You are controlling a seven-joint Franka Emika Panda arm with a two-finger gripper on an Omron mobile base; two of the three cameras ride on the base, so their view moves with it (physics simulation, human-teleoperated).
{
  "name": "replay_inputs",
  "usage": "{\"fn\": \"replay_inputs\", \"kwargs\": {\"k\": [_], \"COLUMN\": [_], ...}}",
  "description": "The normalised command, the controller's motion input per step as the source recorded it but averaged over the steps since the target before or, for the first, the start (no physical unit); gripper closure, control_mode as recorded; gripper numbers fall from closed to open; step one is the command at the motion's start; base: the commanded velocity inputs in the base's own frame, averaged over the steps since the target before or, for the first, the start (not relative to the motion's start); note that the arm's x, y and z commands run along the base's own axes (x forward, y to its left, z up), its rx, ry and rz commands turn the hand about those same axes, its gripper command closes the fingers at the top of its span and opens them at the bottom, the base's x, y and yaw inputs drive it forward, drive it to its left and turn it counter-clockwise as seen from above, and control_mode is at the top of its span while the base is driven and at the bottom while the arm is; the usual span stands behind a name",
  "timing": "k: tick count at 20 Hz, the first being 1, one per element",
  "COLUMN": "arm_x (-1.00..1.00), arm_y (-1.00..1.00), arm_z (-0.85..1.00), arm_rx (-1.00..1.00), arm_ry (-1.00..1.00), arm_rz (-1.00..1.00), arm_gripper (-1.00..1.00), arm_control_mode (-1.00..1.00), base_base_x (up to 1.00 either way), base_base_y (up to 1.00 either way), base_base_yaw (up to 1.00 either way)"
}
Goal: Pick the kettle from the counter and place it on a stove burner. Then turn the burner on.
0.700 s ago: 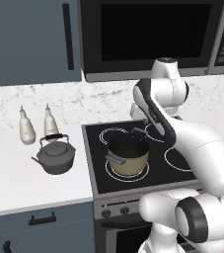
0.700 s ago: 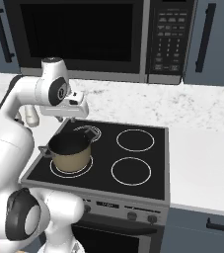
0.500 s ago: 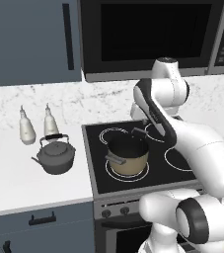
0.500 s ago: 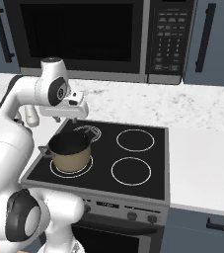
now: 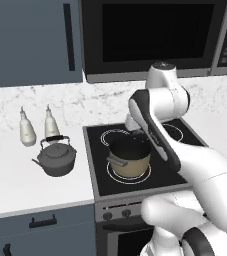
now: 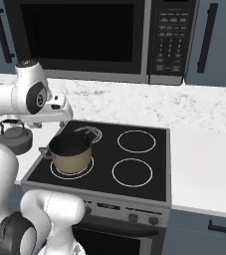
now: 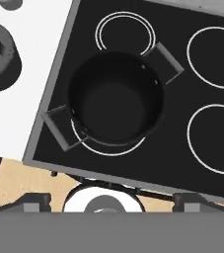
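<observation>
Looking down from my hand camera, I see the hand (image 7: 103, 201) hovering high above the tan pot (image 7: 114, 101), its fingers wide apart and holding nothing. My arm bends over the black cooktop (image 6: 157, 172). The kettle (image 5: 56, 157) stands on the white surface (image 5: 15, 182), left of the cooktop, just in front of two white bottles (image 5: 36, 127). A microwave (image 6: 92, 37) hangs above the marble backsplash.

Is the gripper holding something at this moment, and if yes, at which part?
Nothing is held. The kettle stands on the counter, and the gripper is above the pot.
</observation>
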Motion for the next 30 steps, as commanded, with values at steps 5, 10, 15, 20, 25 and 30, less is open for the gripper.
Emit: {"fn": "replay_inputs", "kwargs": {"k": [5, 10, 15, 20, 25, 30], "arm_x": [-0.26, -0.18, 0.0, 0.08, 0.39, 0.77], "arm_y": [1.0, 1.0, 1.0, 1.0, 0.96, 0.21], "arm_z": [0.01, 0.0, 0.03, 0.0, -0.15, -0.11], "arm_rx": [-0.31, -0.36, -0.39, -0.39, -0.34, -0.16], "arm_ry": [-0.25, -0.3, -0.14, 0.02, 0.15, 0.39], "arm_rz": [0.24, 0.26, 0.27, 0.3, 0.29, 0.07], "arm_gripper": [-1.0, -1.0, -1.0, -1.0, -1.0, -1.0], "arm_control_mode": [-1.0, -1.0, -1.0, -1.0, -1.0, -1.0], "base_base_x": [0.0, 0.0, 0.0, 0.0, 0.0, 0.0], "base_base_y": [0.0, 0.0, 0.0, 0.0, 0.0, 0.0], "base_base_yaw": [0.0, 0.0, 0.0, 0.0, 0.0, 0.0]}}
